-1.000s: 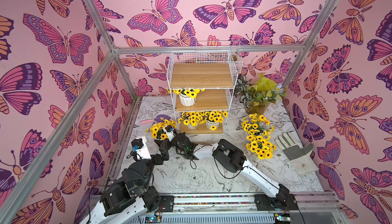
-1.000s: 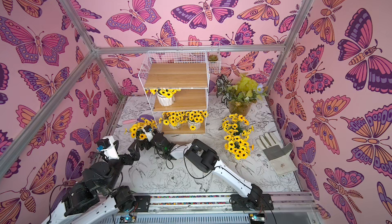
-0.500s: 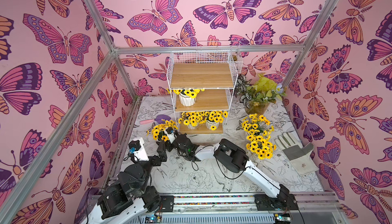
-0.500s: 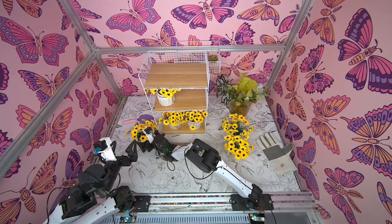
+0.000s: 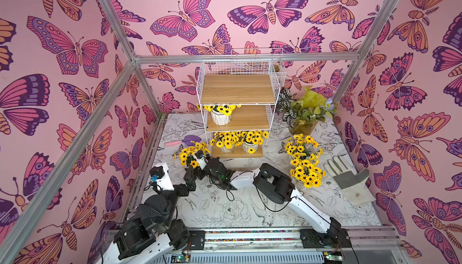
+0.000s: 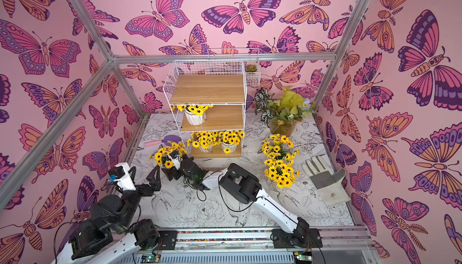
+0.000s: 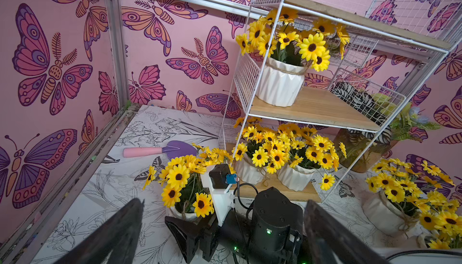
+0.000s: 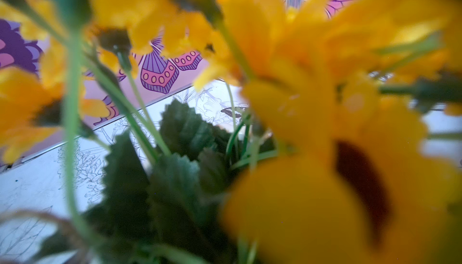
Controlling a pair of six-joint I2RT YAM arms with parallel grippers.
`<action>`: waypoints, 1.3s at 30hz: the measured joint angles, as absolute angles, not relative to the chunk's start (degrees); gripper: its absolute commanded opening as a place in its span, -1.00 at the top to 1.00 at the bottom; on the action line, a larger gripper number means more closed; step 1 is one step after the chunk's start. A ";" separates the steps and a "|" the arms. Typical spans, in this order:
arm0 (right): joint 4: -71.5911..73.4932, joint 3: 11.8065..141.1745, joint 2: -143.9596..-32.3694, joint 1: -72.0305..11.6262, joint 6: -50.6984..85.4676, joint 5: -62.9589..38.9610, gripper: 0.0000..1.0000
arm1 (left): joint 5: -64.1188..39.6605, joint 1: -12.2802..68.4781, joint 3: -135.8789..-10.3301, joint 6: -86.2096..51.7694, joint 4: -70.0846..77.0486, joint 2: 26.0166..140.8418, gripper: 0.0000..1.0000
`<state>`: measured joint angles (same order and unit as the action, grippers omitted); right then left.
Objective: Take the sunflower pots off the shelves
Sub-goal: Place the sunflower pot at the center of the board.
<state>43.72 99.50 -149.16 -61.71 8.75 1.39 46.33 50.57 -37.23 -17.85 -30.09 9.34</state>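
The shelves [image 5: 237, 90] stand at the back of the table. One sunflower pot [image 5: 220, 118] sits on the middle board and two [image 7: 247, 172] [image 7: 293, 179] on the bottom board. Left of the rack, a fourth sunflower pot [image 7: 183, 215] rests on the table with my right gripper [image 5: 197, 169] open around it. Its near finger [image 7: 185, 232] lies against the pot and the far one is hidden. Blurred flowers [image 8: 300, 100] fill the right wrist view. My left gripper [image 5: 191, 177] is open and empty, high above the table. Two more pots [image 5: 300, 147] [image 5: 307, 175] stand on the table at the right.
An amber pot of green and striped leaves [image 5: 302, 122] stands right of the rack. A grey-white glove [image 5: 350, 182] lies at the far right. A pink-handled purple trowel [image 5: 182, 141] lies left of the rack. Butterfly walls enclose the table.
The right arm has sunk slightly with the pot beside the rack. The left arm has drawn back a little toward the front, its gripper still open.
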 measured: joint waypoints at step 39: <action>31.86 59.42 -114.34 -68.42 1.13 5.45 -0.98 | 44.56 50.57 -38.11 -12.47 -25.54 15.03 -1.00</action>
